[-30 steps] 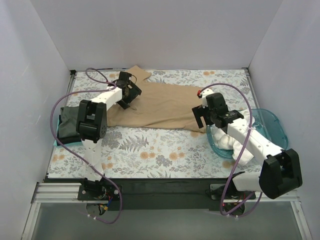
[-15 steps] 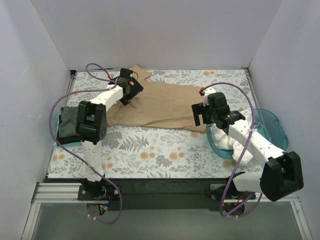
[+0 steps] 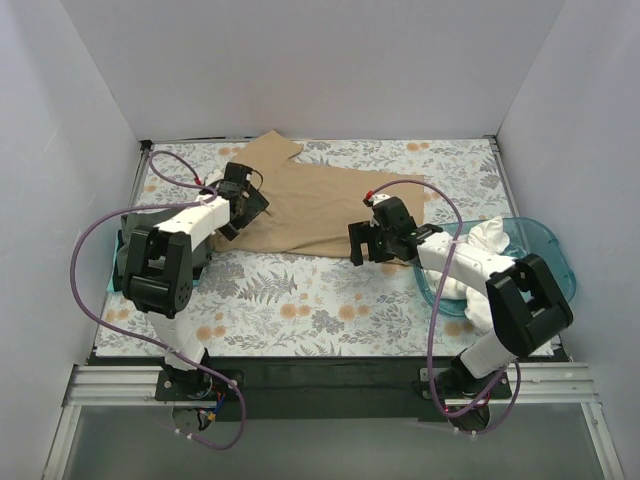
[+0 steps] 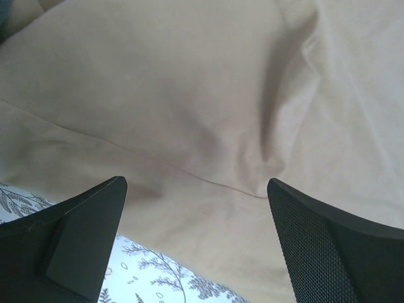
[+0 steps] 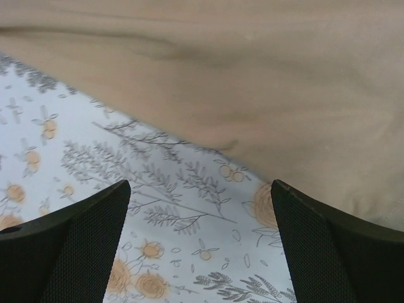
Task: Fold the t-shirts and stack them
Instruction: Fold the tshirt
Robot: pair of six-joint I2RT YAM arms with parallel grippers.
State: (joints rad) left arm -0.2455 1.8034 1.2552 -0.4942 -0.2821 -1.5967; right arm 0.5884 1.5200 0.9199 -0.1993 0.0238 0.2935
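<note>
Tan cloth t-shirt point(image 3: 320, 205) laid flat, folded lengthwise. Left gripper point(image 4: 196, 189) and right gripper point(image 5: 200, 189) parted, empty, at its near edge. We judge folding begun; white t-shirts point(image 3: 493, 233) wait in teal plastic tub point(image 3: 552, 243).

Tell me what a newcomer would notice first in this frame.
The tan t-shirt lies folded lengthwise across the far middle of the floral table covering. The left gripper and right gripper hang open over its edge, one at either end. At the right edge, a teal tub holds white shirts.
</note>
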